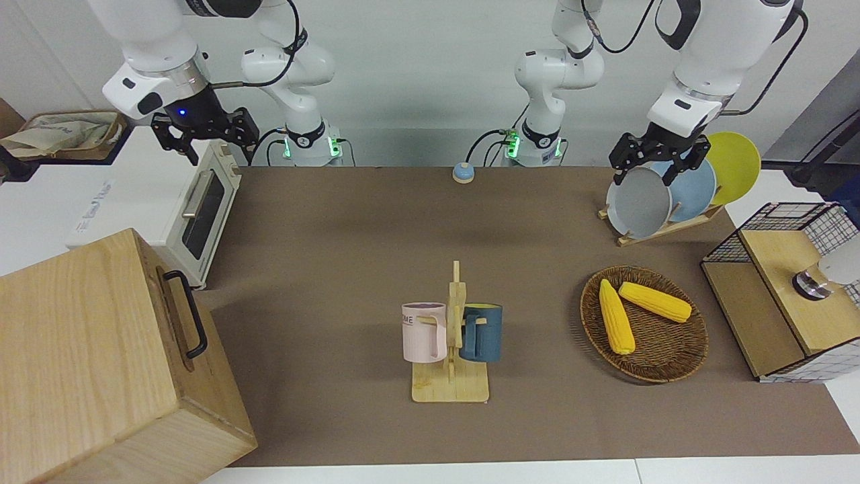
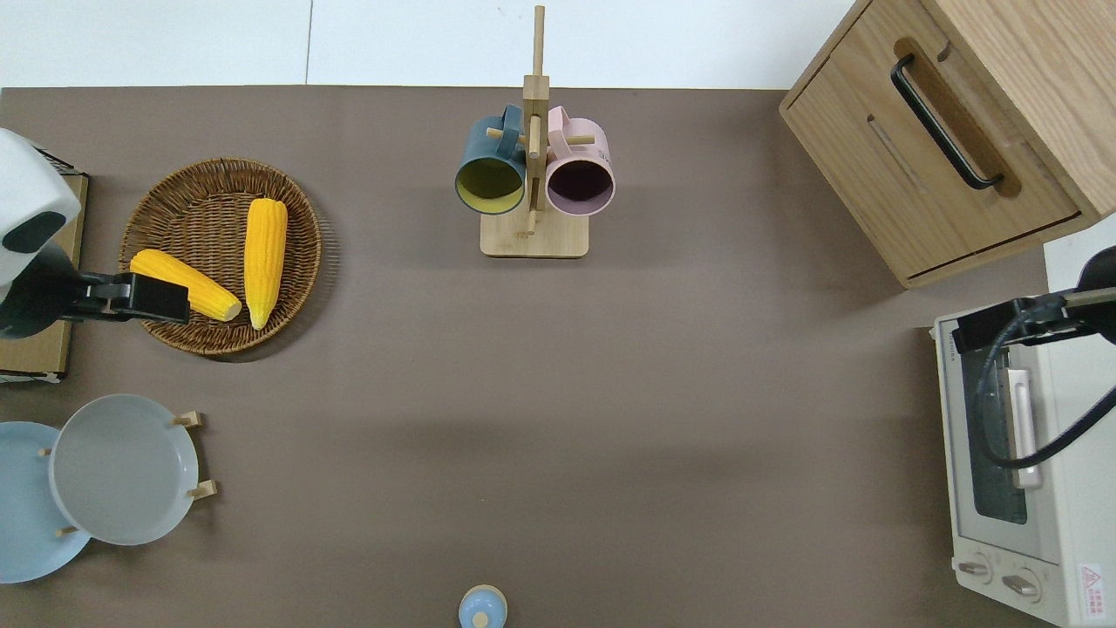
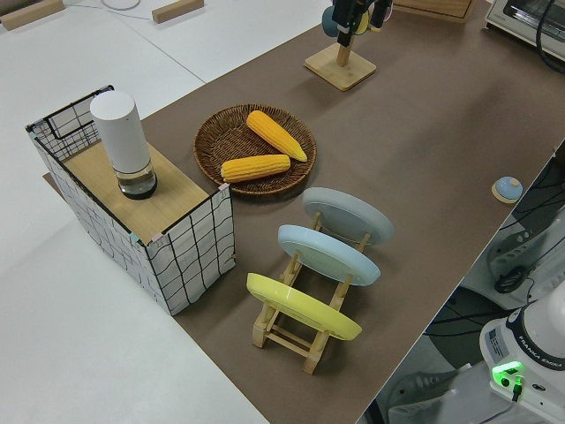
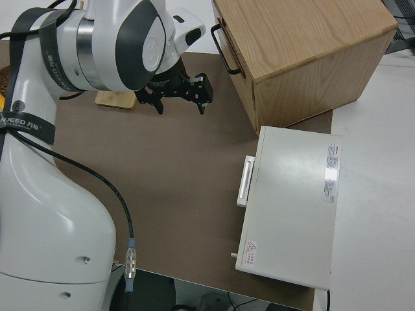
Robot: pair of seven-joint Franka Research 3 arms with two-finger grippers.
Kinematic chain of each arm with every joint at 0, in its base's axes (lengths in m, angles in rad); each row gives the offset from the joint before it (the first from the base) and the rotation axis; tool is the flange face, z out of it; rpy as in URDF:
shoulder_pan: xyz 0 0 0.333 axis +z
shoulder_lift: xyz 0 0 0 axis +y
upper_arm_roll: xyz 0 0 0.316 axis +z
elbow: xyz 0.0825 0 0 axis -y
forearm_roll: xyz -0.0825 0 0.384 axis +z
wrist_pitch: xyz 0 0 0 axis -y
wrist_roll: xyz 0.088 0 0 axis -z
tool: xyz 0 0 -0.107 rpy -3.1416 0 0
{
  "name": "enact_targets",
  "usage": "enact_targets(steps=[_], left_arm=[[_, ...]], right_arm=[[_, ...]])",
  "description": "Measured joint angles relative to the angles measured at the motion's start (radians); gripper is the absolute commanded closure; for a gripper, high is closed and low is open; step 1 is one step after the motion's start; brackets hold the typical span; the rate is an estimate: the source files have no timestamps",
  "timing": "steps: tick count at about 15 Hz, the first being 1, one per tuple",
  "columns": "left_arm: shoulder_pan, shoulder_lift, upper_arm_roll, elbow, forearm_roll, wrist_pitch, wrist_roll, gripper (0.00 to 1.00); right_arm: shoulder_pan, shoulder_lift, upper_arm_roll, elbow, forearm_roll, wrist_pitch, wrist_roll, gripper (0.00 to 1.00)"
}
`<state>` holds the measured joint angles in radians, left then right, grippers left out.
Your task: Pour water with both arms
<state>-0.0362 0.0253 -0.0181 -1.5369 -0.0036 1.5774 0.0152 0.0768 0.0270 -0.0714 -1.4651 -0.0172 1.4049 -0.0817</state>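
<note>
A pink mug (image 1: 423,331) and a dark blue mug (image 1: 482,333) hang on a wooden rack (image 1: 451,388) at mid-table, far from the robots. A white cylinder-shaped bottle (image 3: 124,141) stands on the wire-grid box (image 3: 181,256) at the left arm's end. My left gripper (image 1: 655,165) is open and empty, raised over the wicker basket's edge (image 2: 166,298). My right gripper (image 1: 205,138) is open and empty, raised over the toaster oven's edge (image 2: 968,331); it also shows in the right side view (image 4: 180,102).
A wicker basket (image 1: 662,363) holds two corn cobs (image 1: 615,316). A rack of three plates (image 1: 638,202) stands nearer the robots. A toaster oven (image 1: 198,208) and a wooden cabinet (image 1: 94,363) are at the right arm's end. A small blue knob (image 1: 463,173) lies near the robots.
</note>
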Motion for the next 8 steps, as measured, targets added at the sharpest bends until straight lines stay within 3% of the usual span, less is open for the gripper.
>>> enact_targets(steps=[8], left_arm=[[0.003,0.0,0.025,0.004,0.001,0.0,0.004,0.0]], right_arm=[[-0.006,0.0,-0.011,0.0,0.0,0.0,0.0,0.009]])
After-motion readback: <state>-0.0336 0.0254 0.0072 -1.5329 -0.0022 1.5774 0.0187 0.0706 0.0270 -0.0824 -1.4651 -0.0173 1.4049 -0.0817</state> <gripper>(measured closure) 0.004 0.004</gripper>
